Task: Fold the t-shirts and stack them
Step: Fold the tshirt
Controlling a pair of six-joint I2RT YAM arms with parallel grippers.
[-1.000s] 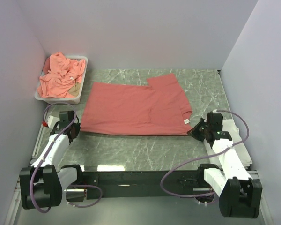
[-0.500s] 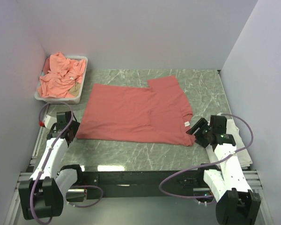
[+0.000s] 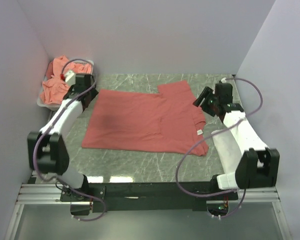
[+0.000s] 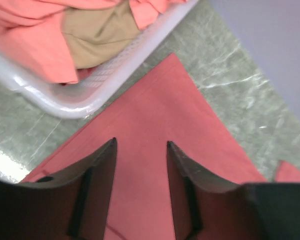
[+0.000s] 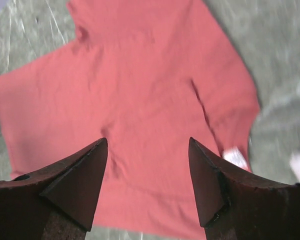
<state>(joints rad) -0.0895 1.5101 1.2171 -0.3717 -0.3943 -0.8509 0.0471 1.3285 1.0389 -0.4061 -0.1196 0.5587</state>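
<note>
A coral-red t-shirt (image 3: 145,122) lies spread flat on the marble table, with a white neck label (image 3: 199,131) near its right edge. More salmon t-shirts (image 3: 57,82) are bunched in a white tray (image 3: 85,102) at the back left. My left gripper (image 3: 86,91) hovers open over the shirt's far-left corner (image 4: 155,115), beside the tray rim (image 4: 90,95), with nothing between its fingers. My right gripper (image 3: 204,98) hovers open over the shirt's far-right sleeve; the cloth (image 5: 140,90) and label (image 5: 236,157) lie below it, untouched.
The tray also holds a tan piece (image 4: 97,35) among the salmon cloth (image 4: 25,35). Grey walls close in the table on the left, back and right. Bare marble (image 3: 140,165) shows in front of the shirt.
Both grippers opened and let go of the shirt's near corners, leaving it slightly nearer. Both arms then swung away to the shirt's far corners.
</note>
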